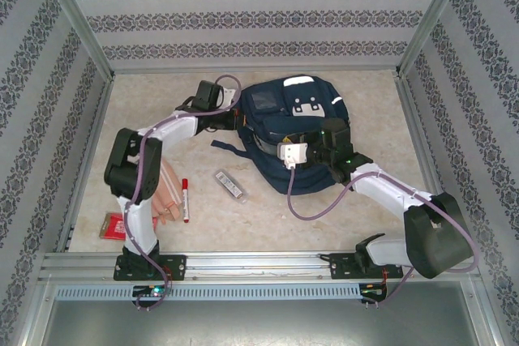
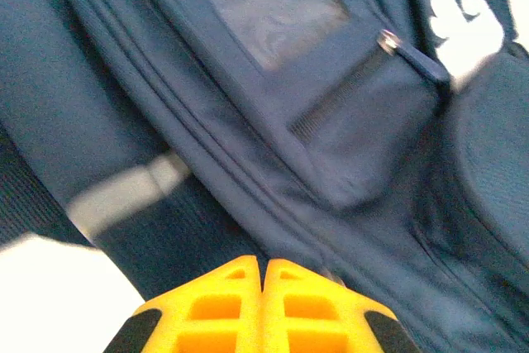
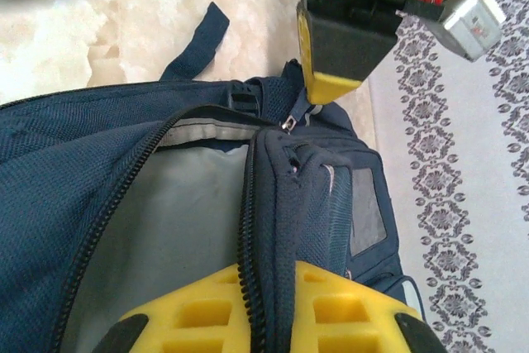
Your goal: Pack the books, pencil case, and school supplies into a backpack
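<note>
- The backpack (image 1: 284,123) lies mid-frame on the worktop (image 1: 324,216). It is navy, with the main pocket unzipped and pale grey lining showing.
- The right tool (image 3: 269,283) clamps the pocket's zip edge.
- The left tool (image 2: 264,266) is shut tight at the zip's far end; I cannot tell what it holds.
- The step in hand is likely spreading the mouth.
- Next, keep the mouth wide, then fetch the pencil case (image 1: 230,185) and marker (image 1: 185,199) at lower left.
</note>
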{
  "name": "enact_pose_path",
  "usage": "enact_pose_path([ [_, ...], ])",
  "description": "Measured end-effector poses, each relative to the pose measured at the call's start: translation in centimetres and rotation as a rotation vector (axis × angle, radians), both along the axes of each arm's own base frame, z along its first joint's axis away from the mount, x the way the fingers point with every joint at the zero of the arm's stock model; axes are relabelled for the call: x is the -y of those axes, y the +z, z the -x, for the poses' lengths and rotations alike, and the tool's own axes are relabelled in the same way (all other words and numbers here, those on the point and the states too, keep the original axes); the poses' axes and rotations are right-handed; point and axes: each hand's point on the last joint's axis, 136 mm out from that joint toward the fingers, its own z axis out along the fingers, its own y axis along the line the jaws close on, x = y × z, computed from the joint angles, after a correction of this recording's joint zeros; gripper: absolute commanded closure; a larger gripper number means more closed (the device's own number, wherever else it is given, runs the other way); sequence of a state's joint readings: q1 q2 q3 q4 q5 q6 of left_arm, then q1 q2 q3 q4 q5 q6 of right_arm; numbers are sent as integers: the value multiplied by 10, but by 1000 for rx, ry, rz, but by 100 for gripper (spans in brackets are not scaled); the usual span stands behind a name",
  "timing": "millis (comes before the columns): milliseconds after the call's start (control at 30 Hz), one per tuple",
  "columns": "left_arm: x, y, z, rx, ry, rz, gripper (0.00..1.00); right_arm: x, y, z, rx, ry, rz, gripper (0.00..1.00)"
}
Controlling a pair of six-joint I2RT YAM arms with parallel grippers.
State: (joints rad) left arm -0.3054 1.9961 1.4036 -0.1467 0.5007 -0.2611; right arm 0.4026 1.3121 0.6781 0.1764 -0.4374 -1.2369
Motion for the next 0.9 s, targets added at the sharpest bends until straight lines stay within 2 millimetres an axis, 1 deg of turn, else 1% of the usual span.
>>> enact_pose_path([
  [67,-10,-14,-12,-13,45,-46,100,-1,0,3,-5,9,-3,100],
  [133,-21,-28,-19,-40,83,-80,100,-2,2,3,-2,14,-7,100],
  [167,-25,-32,-20,-50,93,-87,100,-2,2,3,-2,15,-8,100],
  [233,-29,-36,-22,-67,103,-90,100,-3,2,4,-3,18,-9,86],
  [300,-30,-35,-22,-69,106,-91,100,-4,2,5,-6,21,-12,83],
  [367,-31,-33,-22,-66,108,-91,100,-5,3,6,-12,22,-18,77],
  [400,-32,-32,-22,-65,110,-93,96,-5,3,6,-19,20,-24,71],
  [433,-34,-30,-19,-62,115,-96,91,-6,3,7,-28,21,-33,61],
  [467,-37,-27,-16,-60,121,-97,86,-7,3,8,-40,22,-44,43],
  [500,-40,-23,-13,-58,125,-97,81,-9,4,9,-56,19,-57,28],
  [533,-43,-16,-8,-54,132,-93,78,-10,5,10,-72,16,-75,2],
  [567,-47,-8,-3,-49,141,-87,74,-12,8,10,-98,7,-104,2],
  [667,-55,26,10,-11,167,-60,70,-16,20,7,-172,-43,-206,2],
  [733,-58,54,20,30,184,-35,69,-18,35,3,-222,-90,-290,2],
  [800,-62,79,35,72,196,-16,69,-18,52,4,-255,-131,-364,2],
  [867,-70,99,53,118,217,-11,59,-10,75,3,-282,-213,-451,2],
  [900,-76,107,64,141,230,-11,50,-4,90,4,-297,-258,-512,2],
])
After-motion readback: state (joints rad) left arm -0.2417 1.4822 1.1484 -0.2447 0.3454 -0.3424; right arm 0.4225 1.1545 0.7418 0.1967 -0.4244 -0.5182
